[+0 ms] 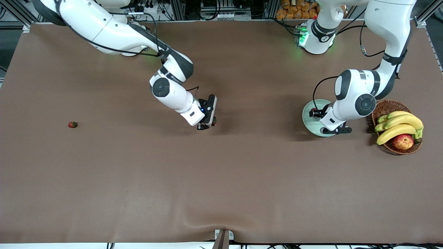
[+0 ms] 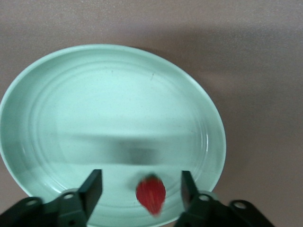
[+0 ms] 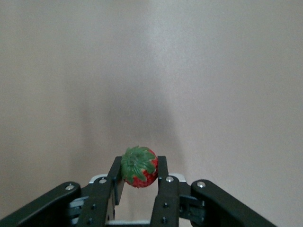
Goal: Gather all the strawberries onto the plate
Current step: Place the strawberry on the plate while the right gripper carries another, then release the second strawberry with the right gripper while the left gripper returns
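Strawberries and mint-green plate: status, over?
Left gripper open over pale mint-green round plate, small red strawberry dropping free. Right gripper shut on second strawberry mid-table. Third strawberry at right arm's end. Nothing blocking.

Worktop [image 1: 221,180]: wide, covered edge to edge in a plain brown cloth, matte, with faint creases and a shallow ripple along the edge nearest the front camera. Soft shadows lie on the cloth under both arms. Light is even and diffuse, from overhead.

Basket [image 1: 387,108]: brown wicker, on the cloth at the left arm's end, holding bananas [image 1: 398,126] and an apple [image 1: 403,141].

Along the top edge: aluminium frame rails [image 1: 180,8], black cables, a heap of orange-brown items [image 1: 294,9]. A green lamp glow [image 1: 304,36] shows on the cloth there.

Bracket [image 1: 223,238]: small, metal, at the near edge, mid-width.
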Action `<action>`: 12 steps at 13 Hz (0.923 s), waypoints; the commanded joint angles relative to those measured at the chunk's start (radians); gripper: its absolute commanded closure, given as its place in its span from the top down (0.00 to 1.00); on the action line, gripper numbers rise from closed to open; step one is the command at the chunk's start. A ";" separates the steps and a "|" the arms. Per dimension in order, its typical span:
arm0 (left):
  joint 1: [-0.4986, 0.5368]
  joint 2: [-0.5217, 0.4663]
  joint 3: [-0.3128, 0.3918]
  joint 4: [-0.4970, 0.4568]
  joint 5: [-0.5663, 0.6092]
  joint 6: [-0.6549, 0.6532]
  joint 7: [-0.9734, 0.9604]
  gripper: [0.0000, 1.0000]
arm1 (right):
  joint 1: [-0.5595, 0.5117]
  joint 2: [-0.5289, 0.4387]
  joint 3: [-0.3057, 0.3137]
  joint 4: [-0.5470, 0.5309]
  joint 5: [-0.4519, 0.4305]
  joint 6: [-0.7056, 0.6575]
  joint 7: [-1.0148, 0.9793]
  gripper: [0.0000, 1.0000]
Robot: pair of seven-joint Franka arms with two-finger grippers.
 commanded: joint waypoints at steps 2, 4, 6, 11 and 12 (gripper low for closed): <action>0.003 -0.004 0.000 0.035 0.013 -0.004 0.016 1.00 | 0.149 0.051 -0.088 0.068 0.002 0.143 -0.058 0.00; 0.000 -0.002 0.000 0.080 0.013 -0.022 0.013 1.00 | 0.224 0.052 -0.119 0.084 -0.004 0.147 0.023 0.00; -0.009 0.001 0.000 0.126 0.016 -0.056 0.015 1.00 | 0.335 0.069 -0.209 0.137 -0.001 0.149 0.065 0.00; -0.032 0.012 -0.003 0.227 0.020 -0.067 0.013 1.00 | 0.462 0.135 -0.297 0.248 -0.005 0.149 0.142 0.00; -0.041 0.018 -0.003 0.243 0.019 -0.067 0.012 1.00 | 0.485 0.144 -0.312 0.249 -0.007 0.152 0.159 0.00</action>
